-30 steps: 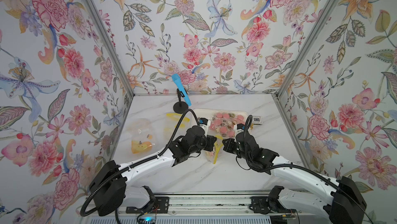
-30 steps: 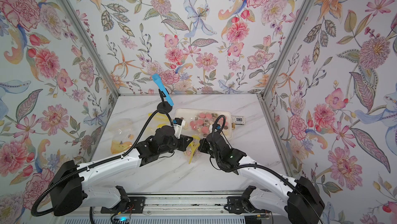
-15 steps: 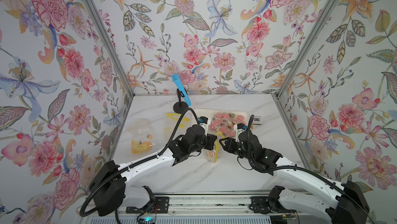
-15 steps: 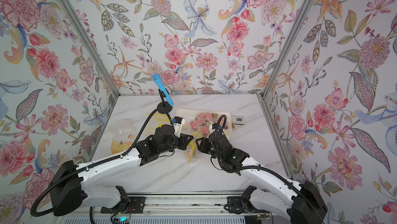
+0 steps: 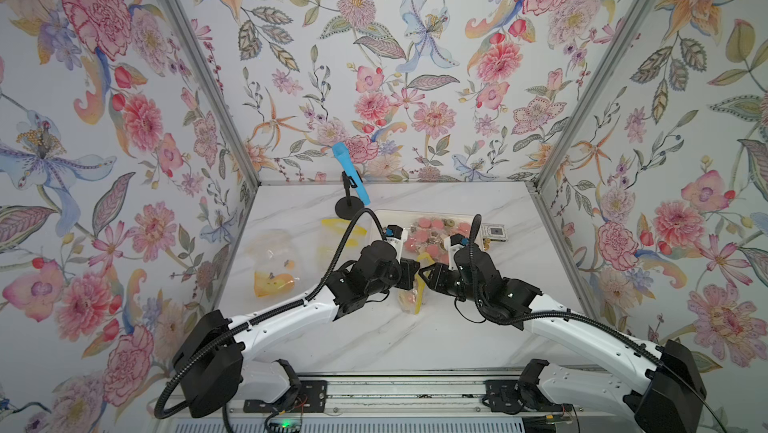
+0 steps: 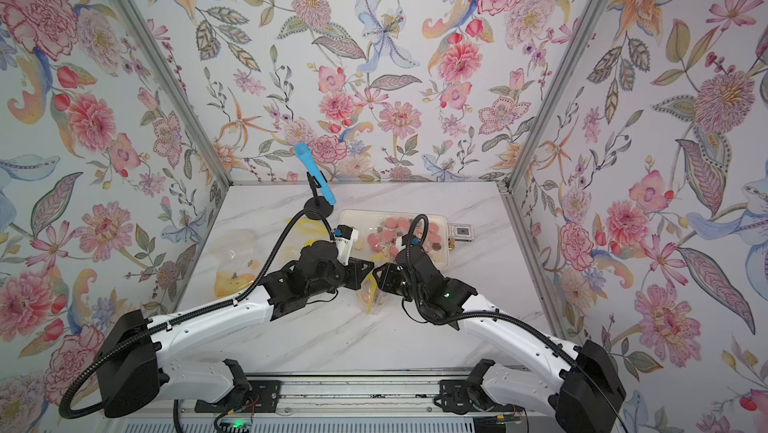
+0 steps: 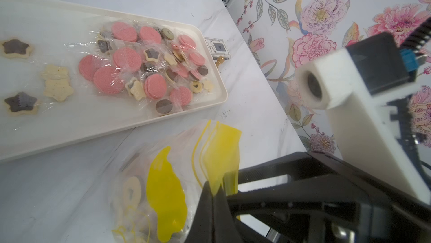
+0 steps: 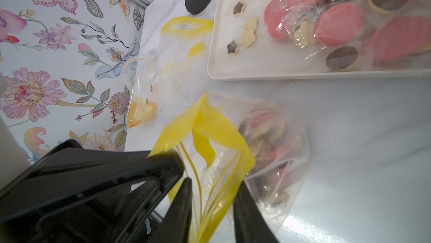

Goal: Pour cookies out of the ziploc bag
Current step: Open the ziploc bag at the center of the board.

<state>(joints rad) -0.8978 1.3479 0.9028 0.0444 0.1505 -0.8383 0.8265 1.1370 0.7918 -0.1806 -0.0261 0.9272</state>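
Note:
The ziploc bag (image 5: 409,296) (image 8: 268,148), clear with a yellow rim, hangs just over the marble table between my two arms. The cookies (image 8: 265,125) (image 7: 131,191) inside it are pink, tan and dark pieces. My left gripper (image 7: 215,189) (image 5: 411,275) is shut on one side of the yellow rim. The jaws of my right gripper (image 8: 213,181) (image 5: 426,275) stand apart, with the opposite yellow rim strip between them. More cookies (image 7: 130,59), some in clear wrappers, lie on the white tray (image 7: 70,125) (image 5: 386,215) just behind the bag.
A blue microphone on a black stand (image 5: 351,185) rises behind the tray. Two emptied ziploc bags (image 5: 272,260) (image 5: 338,235) lie at the left. A small white device (image 5: 494,231) sits right of the tray. Floral walls close three sides.
My right gripper has opened and shifted left, so its jaws now stand on either side of the bag's rim. The left gripper keeps its hold and has not moved.

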